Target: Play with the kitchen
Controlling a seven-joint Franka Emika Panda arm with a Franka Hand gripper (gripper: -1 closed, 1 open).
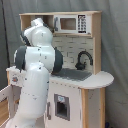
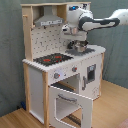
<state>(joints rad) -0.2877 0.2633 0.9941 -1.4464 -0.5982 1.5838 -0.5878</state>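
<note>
In the first exterior view, my white arm [image 1: 35, 75] blocks the kitchen's [image 1: 90, 80] left half; the black faucet [image 1: 83, 59] stands clear at the first exterior view's right. In the second exterior view, I hang over the sink [image 2: 80, 50], oven door [image 2: 67, 102] open below the stovetop [image 2: 52, 59]. Whether my jaws are clenched, I cannot tell.

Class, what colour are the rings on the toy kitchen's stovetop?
Red rings on a black stovetop, clearest in the second exterior view.
</note>
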